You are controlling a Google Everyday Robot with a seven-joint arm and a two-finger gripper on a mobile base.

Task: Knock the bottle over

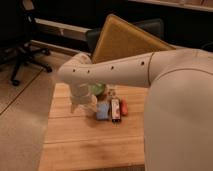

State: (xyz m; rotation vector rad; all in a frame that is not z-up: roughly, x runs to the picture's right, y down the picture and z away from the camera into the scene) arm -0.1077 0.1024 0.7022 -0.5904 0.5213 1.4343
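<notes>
My white arm reaches from the right across the wooden table (75, 145). Its gripper (82, 104) hangs down over the table's back left part, just left of a small blue item (102, 111). A pale, semi-clear shape (91, 103) sits right against the gripper's lower end. It may be the bottle, but I cannot separate it from the gripper. A green bowl (99, 89) sits just behind the gripper, partly hidden by the arm.
A dark slim item with a white-and-red label (115, 109) and a small red-orange item (124, 106) lie right of the blue item. A yellow-brown board (122, 40) leans behind the table. An office chair (20, 40) stands at the far left.
</notes>
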